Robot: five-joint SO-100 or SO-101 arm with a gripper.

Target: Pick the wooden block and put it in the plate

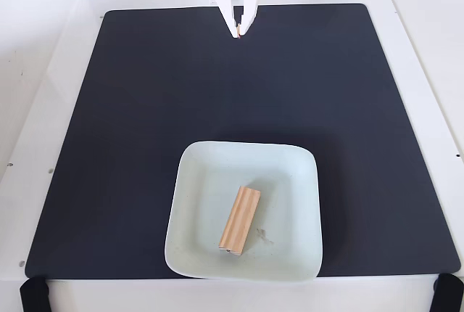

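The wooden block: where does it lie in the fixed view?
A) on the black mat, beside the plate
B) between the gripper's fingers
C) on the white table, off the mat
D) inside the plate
D: the wooden block lies flat inside the plate, far from the closed, empty gripper.

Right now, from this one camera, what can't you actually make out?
- The arm: cut off by the top edge of the fixed view; only the gripper shows.
- Underside of the wooden block: hidden against the plate.
- Small dark speck at the block's lower end: too small to identify.
- Plate scuffs: too faint to read.
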